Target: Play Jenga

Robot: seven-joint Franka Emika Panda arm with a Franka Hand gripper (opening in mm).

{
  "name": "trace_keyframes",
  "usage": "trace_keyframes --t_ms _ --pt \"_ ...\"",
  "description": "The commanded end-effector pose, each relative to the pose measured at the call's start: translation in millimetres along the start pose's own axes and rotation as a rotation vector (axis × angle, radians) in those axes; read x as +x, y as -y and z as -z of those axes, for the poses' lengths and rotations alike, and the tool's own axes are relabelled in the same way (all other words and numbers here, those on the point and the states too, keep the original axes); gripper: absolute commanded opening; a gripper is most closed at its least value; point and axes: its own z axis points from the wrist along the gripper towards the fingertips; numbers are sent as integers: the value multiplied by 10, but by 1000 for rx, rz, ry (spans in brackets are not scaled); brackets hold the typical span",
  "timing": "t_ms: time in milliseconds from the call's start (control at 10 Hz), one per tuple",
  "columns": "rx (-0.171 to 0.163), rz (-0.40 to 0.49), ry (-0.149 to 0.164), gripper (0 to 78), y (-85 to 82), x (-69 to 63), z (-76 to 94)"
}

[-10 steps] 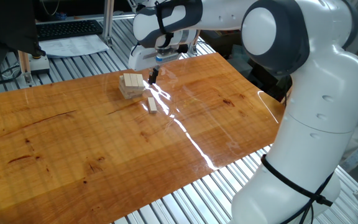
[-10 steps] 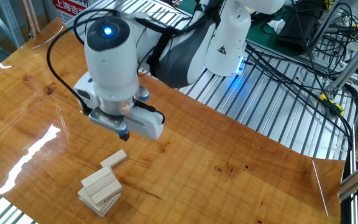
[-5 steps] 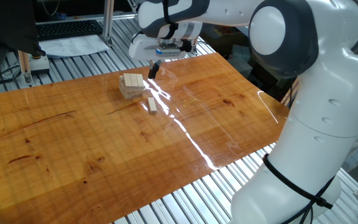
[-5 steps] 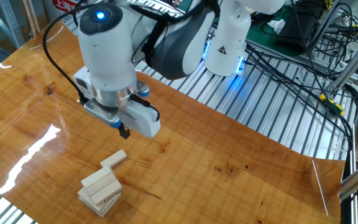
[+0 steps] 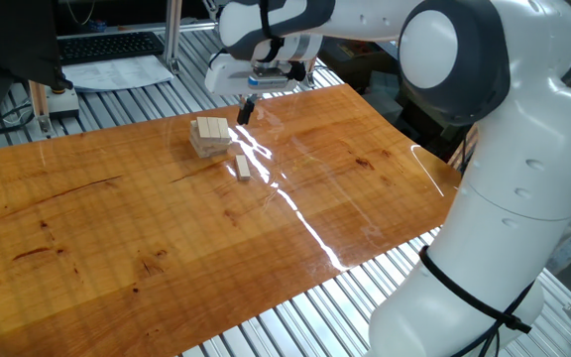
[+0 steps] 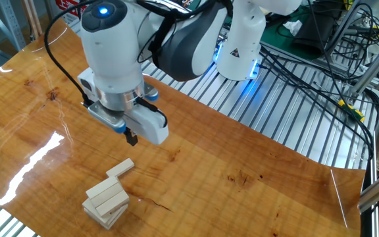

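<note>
The Jenga stack [image 5: 209, 136] is a low pile of pale wood blocks near the far side of the wooden table; it also shows in the other fixed view [image 6: 106, 201]. One loose matching block [image 5: 241, 168] lies flat on the table beside the stack, also seen low in the other fixed view [image 6: 121, 168]. My gripper [image 5: 246, 110] hangs above the table just right of the stack, apart from the blocks, and it appears again in the other fixed view [image 6: 132, 139]. Its fingers look close together and hold nothing.
The wooden table [image 5: 147, 228] rests on a ribbed metal bench. A keyboard [image 5: 107, 46] and papers [image 5: 117, 71] lie behind the table. Cables [image 6: 308, 59] run across the bench near the robot's base [image 6: 242, 39].
The gripper has risen and drawn slightly away from the blocks over the last second. The stack and loose block have not moved.
</note>
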Motion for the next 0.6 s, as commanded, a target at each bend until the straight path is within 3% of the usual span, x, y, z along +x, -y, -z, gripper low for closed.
trace_keyframes --t_ms 100,300,600 --pt "83 60 -45 11 1 -7 18" --pt "63 95 -28 11 1 -7 18" --pt "59 116 -14 11 1 -7 18"
